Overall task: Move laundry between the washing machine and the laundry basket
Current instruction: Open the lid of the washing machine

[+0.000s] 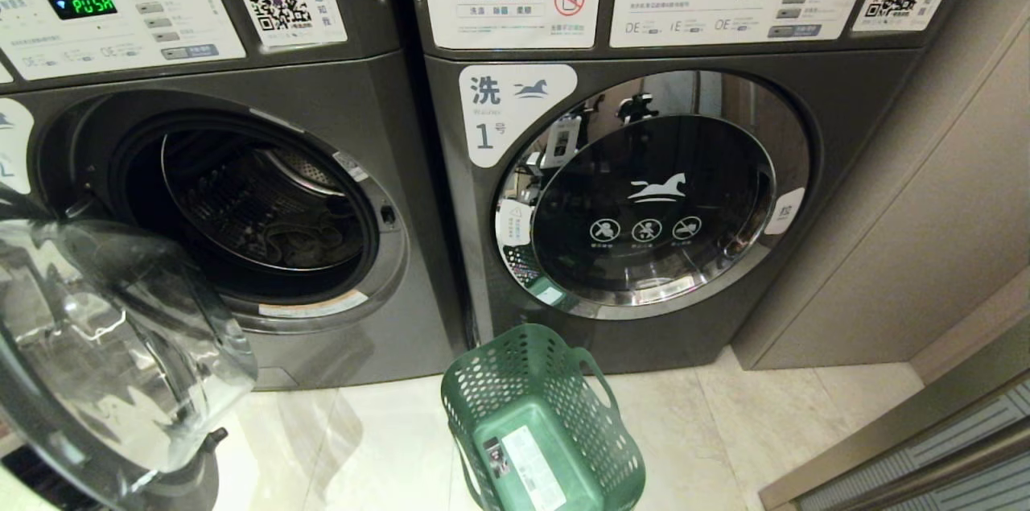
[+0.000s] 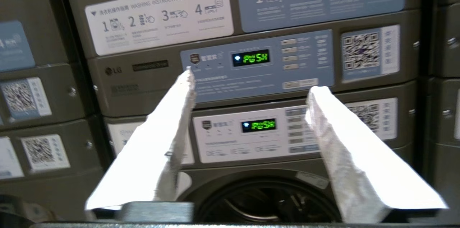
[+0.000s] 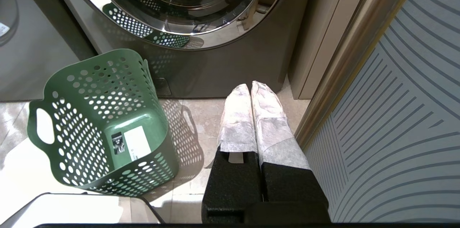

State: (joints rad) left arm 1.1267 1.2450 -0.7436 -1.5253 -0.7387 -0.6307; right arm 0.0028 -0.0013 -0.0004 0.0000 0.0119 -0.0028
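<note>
The left washing machine (image 1: pixel 322 84) stands with its glass door (image 1: pixel 105 334) swung open toward me. Dark laundry (image 1: pixel 310 241) lies low in its drum. The green perforated laundry basket (image 1: pixel 539 422) sits on the floor in front of the two machines, with only a label inside (image 3: pixel 104 120). My left gripper (image 2: pixel 251 82) is open and holds nothing. It is raised in front of that machine, facing its control panel (image 2: pixel 248 133) above the drum opening (image 2: pixel 266 203). My right gripper (image 3: pixel 251 85) is shut on nothing, low over the floor to the right of the basket. Neither arm shows in the head view.
The right washing machine (image 1: pixel 652 189) has its mirrored door closed. A beige cabinet wall (image 1: pixel 925 213) and a ribbed sliding panel (image 3: pixel 395 131) close off the right side. More stacked machines (image 2: pixel 43 95) flank the open one. The floor is pale tile (image 1: pixel 362 447).
</note>
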